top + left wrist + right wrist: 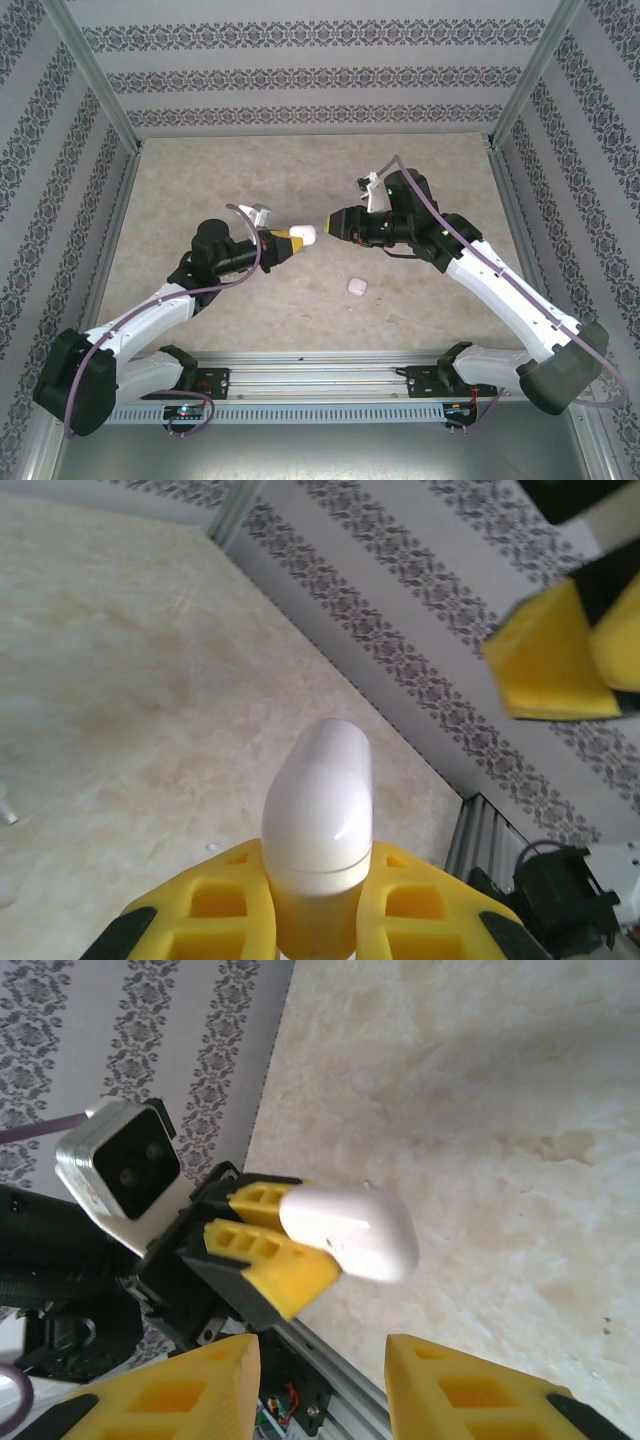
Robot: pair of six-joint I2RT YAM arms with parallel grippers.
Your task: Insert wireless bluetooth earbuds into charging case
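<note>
Yellow-padded, the left gripper point(315, 870) pinches one end of a white charging case point(318, 790). It holds the case above the table's middle, free end outward, probably so the right gripper point(320, 1355), spread and empty, can work on it. A second case point(357, 287) lies toward the near edge. A tiny white sliver point(6, 815) may be an earbud. The beige marbled table point(180, 190) is ringed by patterned wallpaper point(300, 80).

Top camera: high behind me, looking down over the whole table point(200, 190), far off. Left wrist camera: close along my left gripper point(315, 885), facing right. Right wrist camera: close along my right gripper point(322, 1380), facing left. All three share the white case point(303, 236) in my left gripper.
</note>
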